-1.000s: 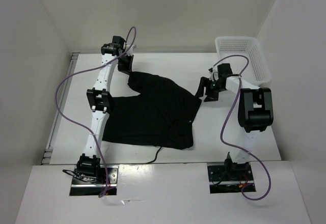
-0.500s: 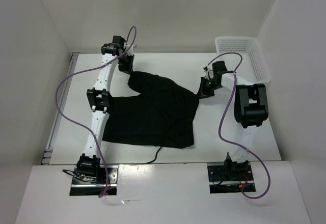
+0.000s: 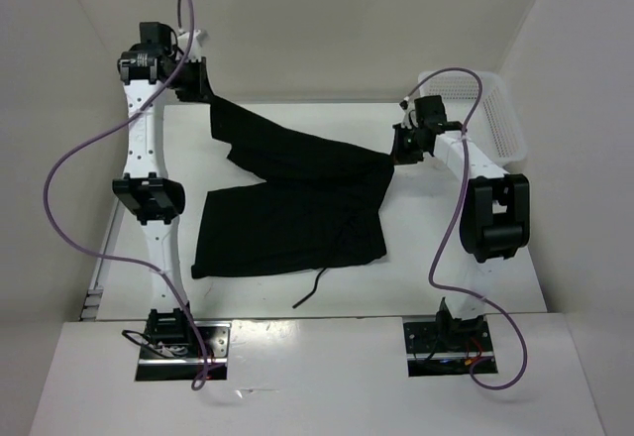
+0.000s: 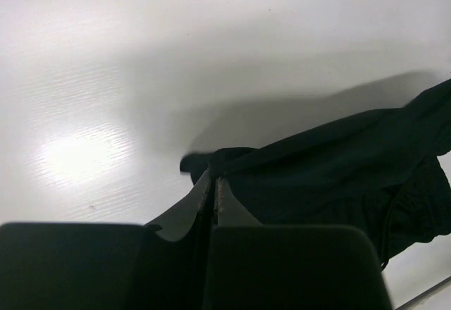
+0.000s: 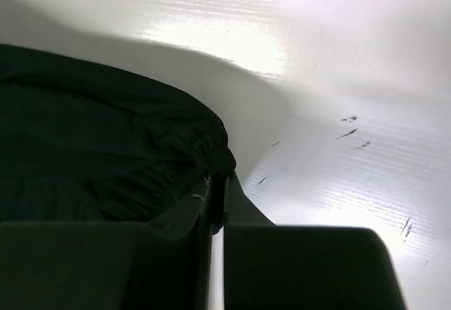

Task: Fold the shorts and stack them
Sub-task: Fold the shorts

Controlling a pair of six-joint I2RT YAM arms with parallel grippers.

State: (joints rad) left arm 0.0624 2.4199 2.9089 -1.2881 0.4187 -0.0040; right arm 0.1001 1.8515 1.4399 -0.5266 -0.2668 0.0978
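On the white table (image 3: 248,297), the shorts (image 3: 297,218) lie partly spread, their far edge stretched between both arms; we judge this prepares a fold. The left claw (image 3: 208,94) is closed tight on the raised far-left corner; the right claw (image 3: 399,149) is closed on the far-right corner.

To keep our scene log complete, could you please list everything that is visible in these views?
shorts: one pair, black, spread mid-table, far edge held up off the surface
drawstring cord: one, black, trailing from the shorts toward the near edge
basket: one, white mesh, far right corner
table: one, white, under everything
cables: two, purple, one looping beside each arm
arms: two, white with black joints, bases at the near edge
left end effector: one, black, shut on the shorts' far left corner
right end effector: one, black, shut on the shorts' far right corner
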